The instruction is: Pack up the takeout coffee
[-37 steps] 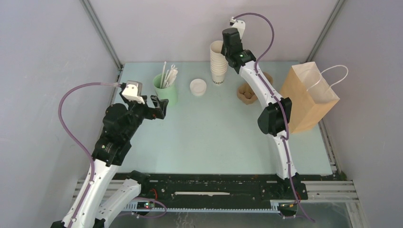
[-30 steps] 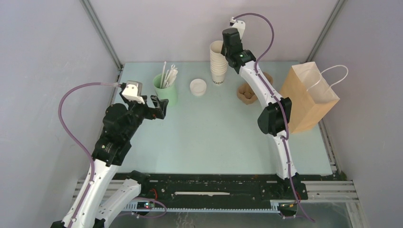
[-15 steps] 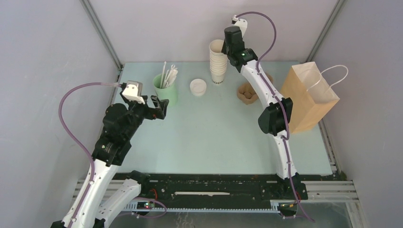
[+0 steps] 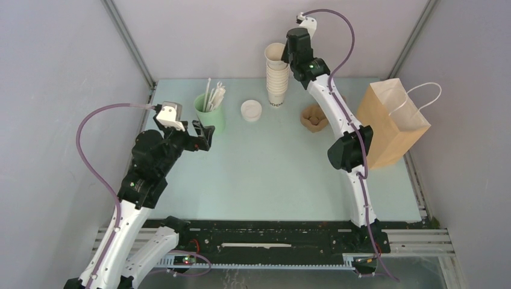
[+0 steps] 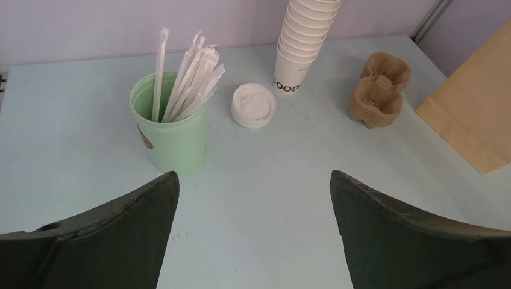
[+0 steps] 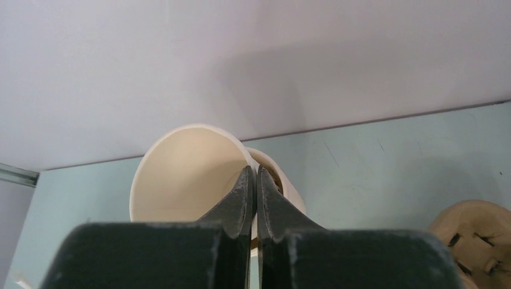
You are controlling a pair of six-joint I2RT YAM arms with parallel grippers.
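Takeout coffee cup (image 4: 275, 54) sat lidless atop the stack (image 4: 277, 87) at 12 o'clock on the worktop (image 4: 271, 168) in the overhead view. It had just tipped and risen slightly off the cups beneath. The right pincer (image 4: 285, 59) had closed on its rim at the 3 o'clock side and begun lifting. The lid (image 4: 251, 110) lay at 9 o'clock from the stack, and the paper bag (image 4: 388, 123) stood at 3 o'clock. The left pincer (image 4: 203, 136) hung beside the green cup (image 4: 211, 117), unmoved.

From the left wrist, that pincer (image 5: 253, 180) stood wide apart on nothing, with the lid (image 5: 253, 105) and stack (image 5: 304, 36) ahead at 12 o'clock.

From the right wrist, the pincer (image 6: 253, 177) was clamped on the cup's (image 6: 181, 174) wall, one finger inside and one outside. I judged that a single cup was coming away, with lidding and bagging still to do.
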